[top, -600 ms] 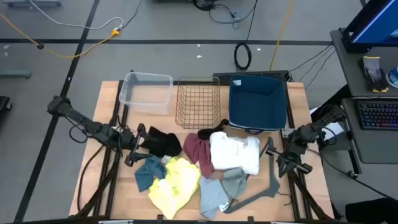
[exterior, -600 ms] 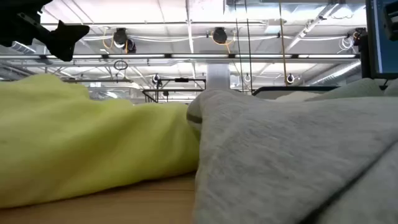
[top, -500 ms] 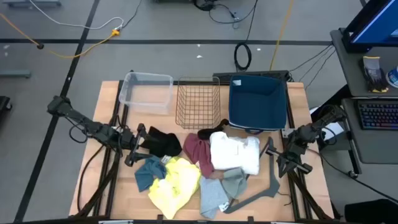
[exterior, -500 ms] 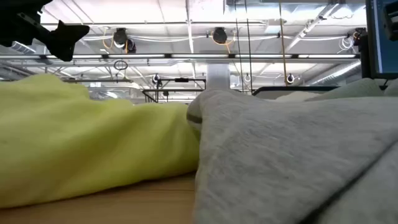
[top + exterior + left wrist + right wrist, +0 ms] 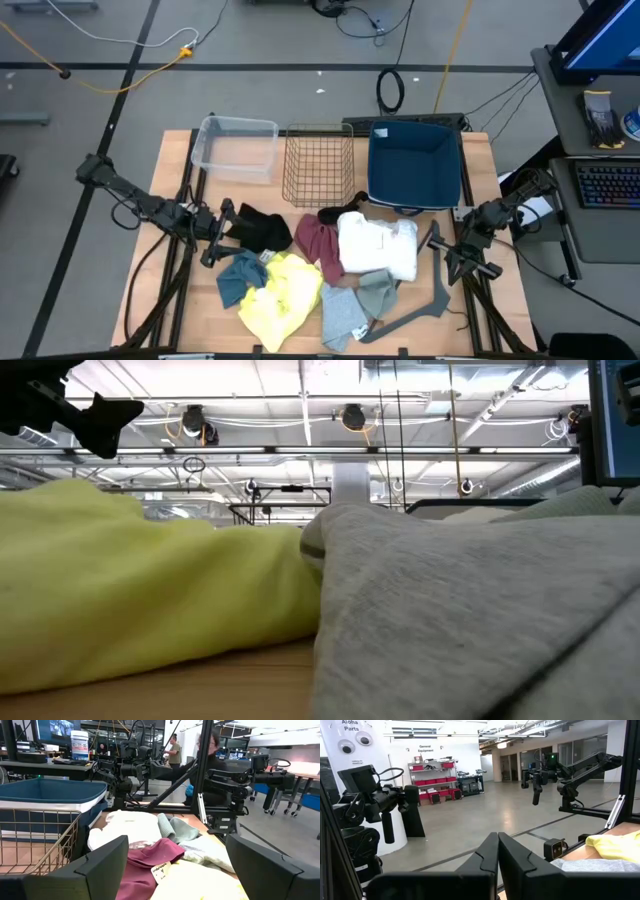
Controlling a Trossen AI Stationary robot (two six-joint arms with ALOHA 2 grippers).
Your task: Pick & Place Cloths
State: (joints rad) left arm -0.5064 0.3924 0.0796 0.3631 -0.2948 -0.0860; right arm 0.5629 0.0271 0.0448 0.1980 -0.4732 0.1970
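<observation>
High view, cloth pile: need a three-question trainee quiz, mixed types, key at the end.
1. True or false: the blue bin already holds a cloth.
2. Multiple choice: which cloth lies nearest the left gripper? A) white cloth B) black cloth C) yellow cloth
3. Fill in: the wire basket stands between the blue bin and the ____ tub.

Key: 1 false, it shows only its bare floor. 2 B, the open left gripper faces it. 3 clear plastic.
</observation>
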